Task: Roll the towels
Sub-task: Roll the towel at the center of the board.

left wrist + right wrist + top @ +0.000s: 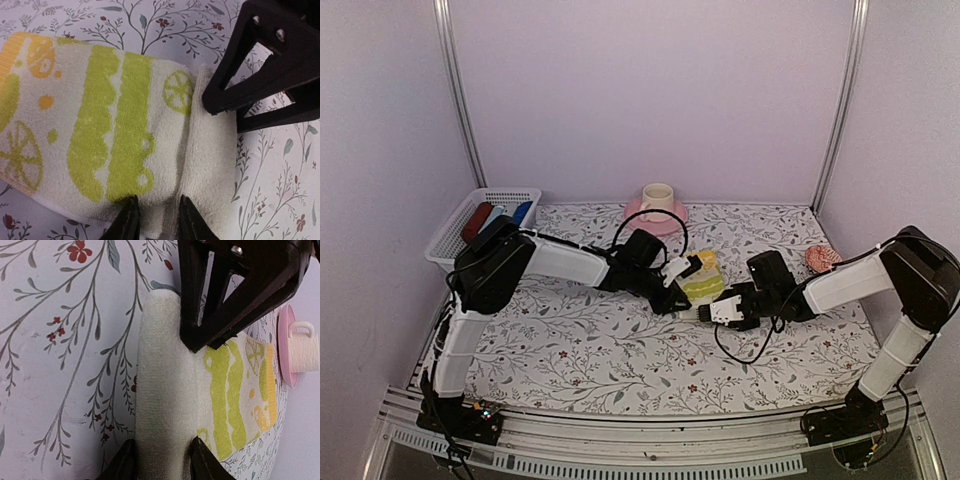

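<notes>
Overhead view; two close wrist views

Both tools crowding towel [701, 278]

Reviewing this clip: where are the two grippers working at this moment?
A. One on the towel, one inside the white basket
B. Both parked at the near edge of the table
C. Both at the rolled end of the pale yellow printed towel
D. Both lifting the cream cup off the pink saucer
C: both wrist views show each gripper's fingertips straddling the rolled end of the pale yellow printed towel, left gripper and right gripper facing each other across it.
</notes>
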Robot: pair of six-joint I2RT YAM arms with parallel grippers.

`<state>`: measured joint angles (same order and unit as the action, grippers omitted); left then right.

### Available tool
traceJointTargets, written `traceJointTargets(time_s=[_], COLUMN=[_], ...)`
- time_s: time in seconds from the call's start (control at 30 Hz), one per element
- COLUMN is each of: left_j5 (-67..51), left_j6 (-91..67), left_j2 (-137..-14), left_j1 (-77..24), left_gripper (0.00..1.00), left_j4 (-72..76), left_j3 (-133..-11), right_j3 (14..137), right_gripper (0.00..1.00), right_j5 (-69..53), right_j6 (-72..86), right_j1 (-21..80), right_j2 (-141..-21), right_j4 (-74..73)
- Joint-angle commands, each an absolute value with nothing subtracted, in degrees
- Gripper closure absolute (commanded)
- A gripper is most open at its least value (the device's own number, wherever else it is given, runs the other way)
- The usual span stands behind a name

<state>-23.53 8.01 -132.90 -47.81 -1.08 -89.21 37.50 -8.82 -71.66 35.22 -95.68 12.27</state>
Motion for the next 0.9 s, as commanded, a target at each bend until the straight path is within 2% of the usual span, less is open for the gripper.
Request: traceJointTargets(time_s=[0.0, 0.13, 0.2, 0.27, 0.37, 0.5, 0.6, 0.7, 0.87], left_j5=[-22.6, -24.0, -24.0, -24.1, -24.0, -23.8, -23.6, -24.5, -23.9], left_j6=[7.2, 6.8, 7.0, 7.5, 8.5, 10.8, 13.3, 16.2, 21.0], left_j2=[-135.5, -134.3, -133.4, -131.9, -128.4, -122.0, -117.6, -114.7, -111.1], left_j1=[-46.1, -45.6, -45.5, -45.4, -45.1, -44.3, -43.8, -43.9, -45.2], left_gripper=[0.71, 0.71, 0.70, 0.66, 0.53, 0.27, 0.15, 0.12, 0.15], left_j4=[-4.3, -2.5, -1.8, -0.8, 1.8, 6.4, 10.9, 14.8, 21.6], left_j3=[-88.9, -87.3, -86.5, -85.4, -82.2, -76.4, -71.1, -66.6, -59.9], right_j3=[38.1, 40.4, 42.1, 43.4, 45.2, 49.1, 51.5, 54.3, 59.3], right_gripper=[0.66, 0.79, 0.90, 0.94, 0.96, 0.96, 0.96, 0.96, 0.96], right_j5=[-3.9, -2.5, -3.2, -3.7, -5.4, -10.1, -12.9, -15.5, -20.9], right_j6=[-71.6, -70.6, -68.8, -67.4, -66.5, -64.4, -63.5, -62.3, -60.3], right_j1=[36.6, 37.7, 37.8, 37.8, 37.8, 37.7, 37.7, 37.2, 35.6], right_j2=[-98.9, -100.8, -101.2, -101.4, -100.8, -100.3, -100.8, -101.7, -102.9], right_j4=[10.1, 7.6, 5.0, 2.9, -1.0, -9.2, -14.5, -19.4, -26.4])
